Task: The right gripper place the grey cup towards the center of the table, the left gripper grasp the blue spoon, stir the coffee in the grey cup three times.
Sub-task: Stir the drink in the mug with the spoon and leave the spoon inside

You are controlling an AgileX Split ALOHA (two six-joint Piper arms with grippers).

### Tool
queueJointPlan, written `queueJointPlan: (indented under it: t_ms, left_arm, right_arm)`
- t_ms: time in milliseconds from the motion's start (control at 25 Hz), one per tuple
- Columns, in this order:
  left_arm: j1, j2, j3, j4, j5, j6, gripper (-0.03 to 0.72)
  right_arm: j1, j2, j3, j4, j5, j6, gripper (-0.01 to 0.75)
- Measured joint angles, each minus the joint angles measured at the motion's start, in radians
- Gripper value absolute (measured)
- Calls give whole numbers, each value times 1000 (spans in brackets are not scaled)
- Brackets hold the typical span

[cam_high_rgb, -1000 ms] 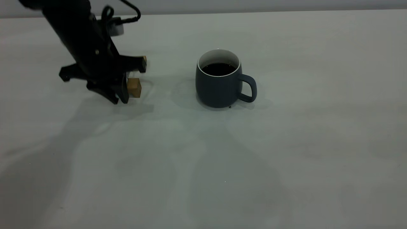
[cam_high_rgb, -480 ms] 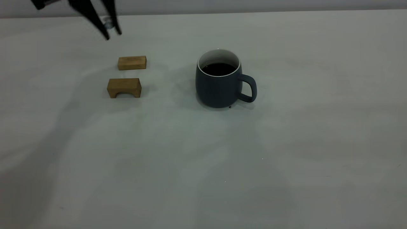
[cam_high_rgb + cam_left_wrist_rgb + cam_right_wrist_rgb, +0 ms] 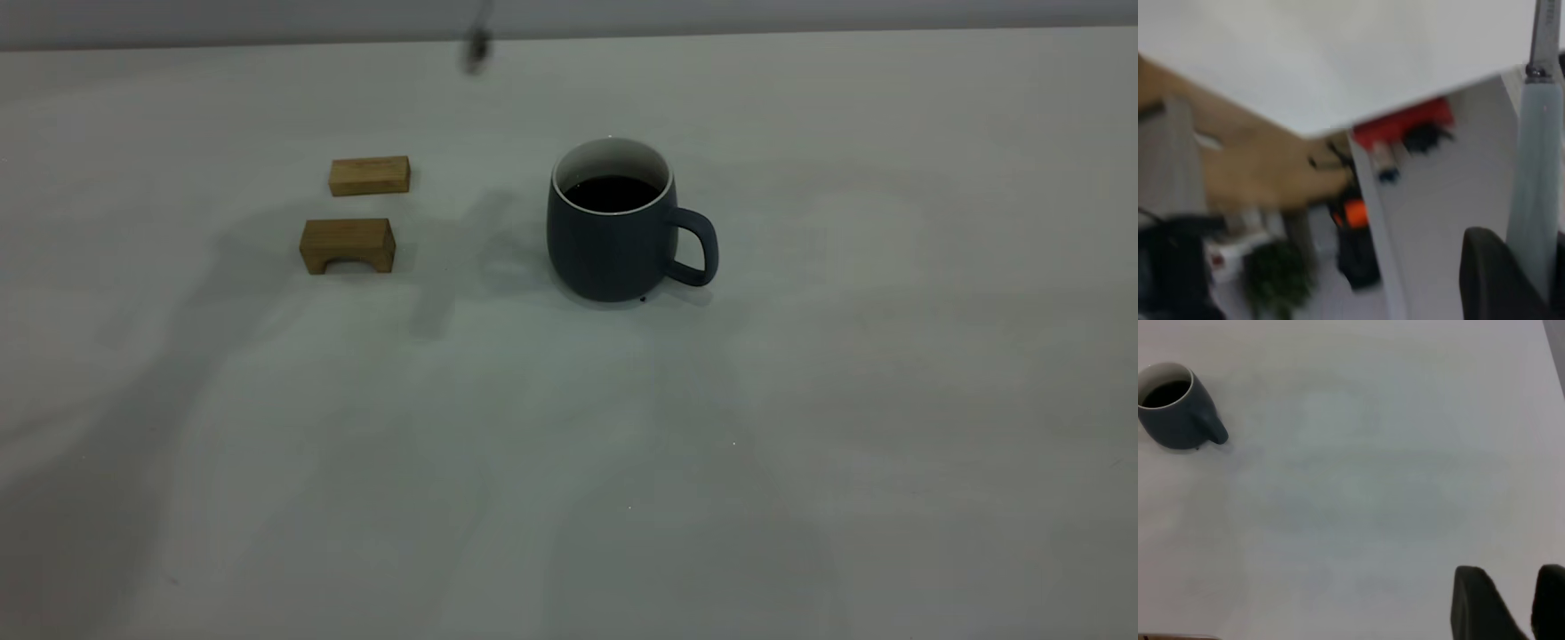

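The grey cup [image 3: 612, 233] stands near the middle of the table [image 3: 800, 444] with dark coffee [image 3: 612, 192] inside and its handle pointing right. It also shows far off in the right wrist view, cup [image 3: 1175, 410]. The blue spoon [image 3: 1537, 180] is held by its pale handle in my left gripper [image 3: 1538, 267], which is shut on it. In the exterior view only the spoon's blurred metal tip [image 3: 477, 46] hangs at the top edge, behind and left of the cup; the left arm itself is out of that view. My right gripper [image 3: 1533, 600] is pulled back from the cup, partly open and holding nothing.
Two small wooden blocks, a flat one [image 3: 369, 175] and an arched one [image 3: 347, 245], lie left of the cup. A tiny dark speck [image 3: 642, 300] sits at the cup's base. The table edge [image 3: 1338, 127] shows in the left wrist view.
The left arm rose from the wooden blocks with the spoon, then travelled right and up out of the exterior view. Only the spoon's tip remains visible, now closer to the cup. The cup has not moved.
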Motion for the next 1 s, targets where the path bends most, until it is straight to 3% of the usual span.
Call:
queueJointPlan:
  t_ms: [400,1000]
  left_arm:
    - [-36,182,0,-323,-79,58,170]
    - [-36,351,0,-449,-152,312,170]
  right_arm:
    - [0,0,0,0,0,0,237]
    - [0,0,0,0,0,0,237]
